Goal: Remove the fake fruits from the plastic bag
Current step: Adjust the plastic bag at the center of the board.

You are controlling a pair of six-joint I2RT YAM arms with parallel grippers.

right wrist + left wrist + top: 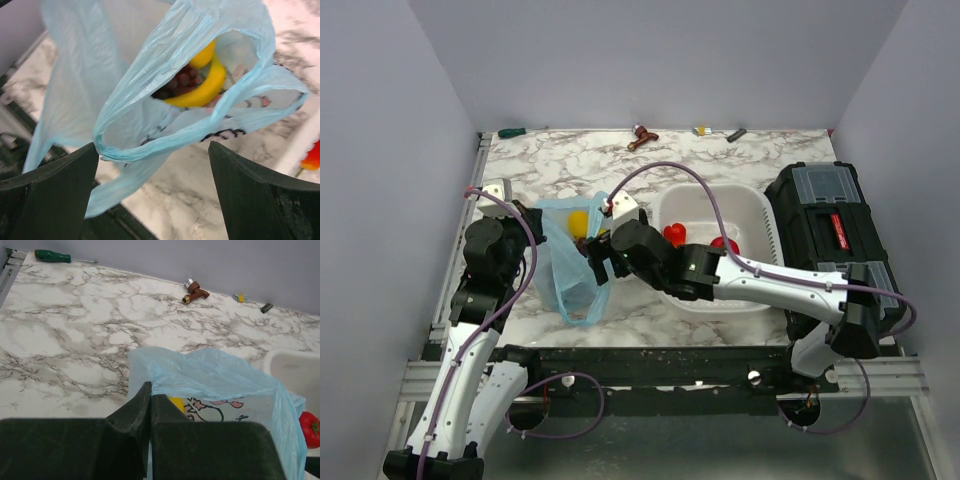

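**Bag mouth faced my right jaws**

At left, my left jaws were pinched shut on the plastic bag (210, 375), holding its rim up. The mouth gaped toward my nearer right jaws, which stood wide and empty. The grape bunch (177, 82), banana (200, 92) and lemon (202, 56) sat straight ahead inside, the banana lying crosswise.

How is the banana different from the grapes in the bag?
The curved yellow plastic banana is smooth and one piece; the dark red-purple plastic grape bunch is many small round beads. The banana is bright, the grapes dark. Both lie inside the thin light-blue plastic bag.
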